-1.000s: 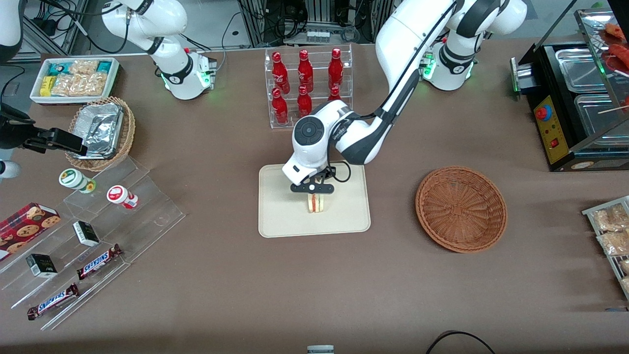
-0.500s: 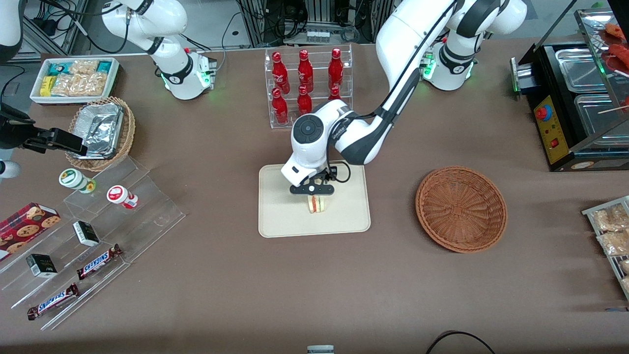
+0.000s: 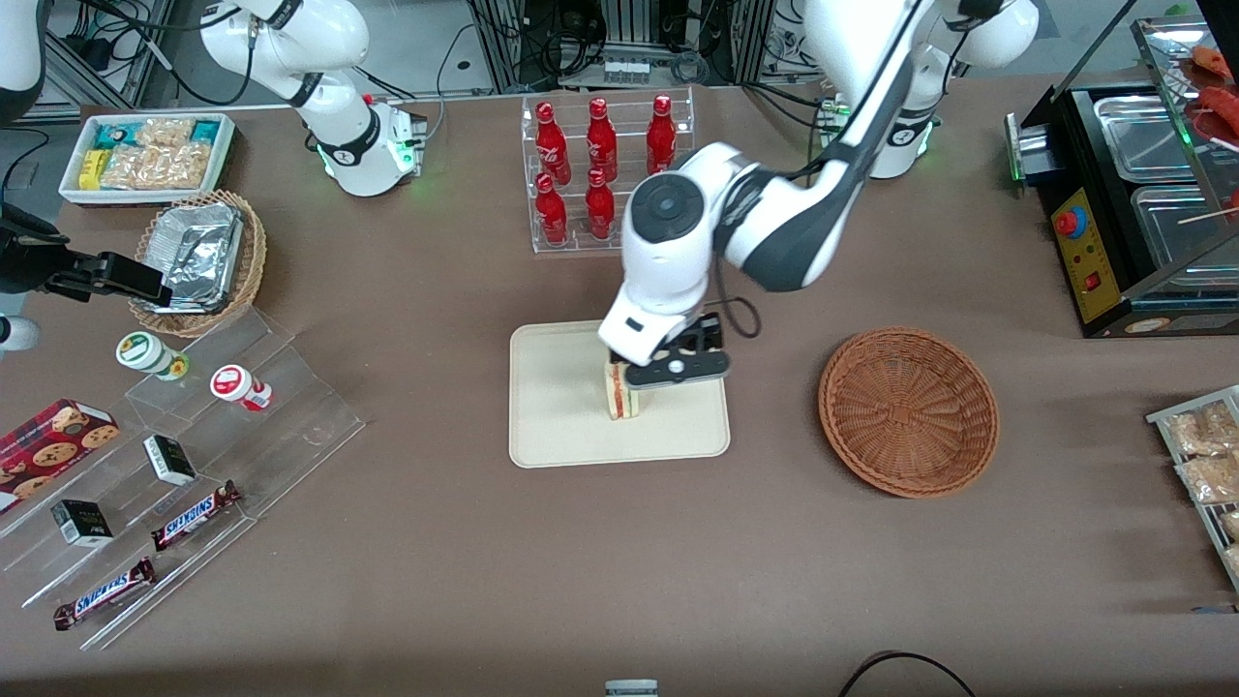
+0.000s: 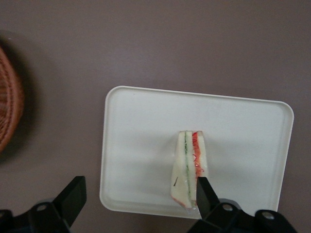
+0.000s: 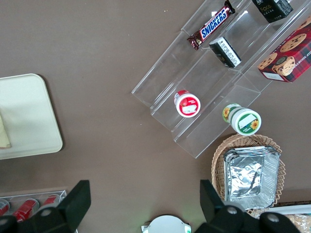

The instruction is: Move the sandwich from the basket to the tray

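**Sandwich stands on the tray, pincer released and lifted away**

The sandwich (image 3: pixel 623 392) is on the tray (image 3: pixel 561 426), standing on one edge, not in the basket (image 3: pixel 908 411). In the front view the pincer (image 3: pixel 675 369) is above the tray, and the sandwich is just beside it, toward the parked arm's end of the worktop (image 3: pixel 619 561) and lower than it. The basket is well apart from the pincer, toward the working arm's end, and holds nothing.

In the left wrist view the pincer (image 4: pixel 137 195) is released: its two fingers stand wide apart and nothing is between them. The sandwich (image 4: pixel 190 167) shows beside one fingertip (image 4: pixel 202 194), on the gap's side, but is far below the fingers, not between them. Its long axis, seen by the red and green stripes, runs along the pointing direction of the fingers. The tray (image 4: pixel 146 145) is under both, and an edge of the basket (image 4: pixel 9 97) shows to one side.

Compared with half a second earlier, the arm has risen and swung toward the working arm's end. Then the pincer was directly over the sandwich; now it is off to the side. The sandwich kept its place. In my judgement the placing is done and only the retreat remains.
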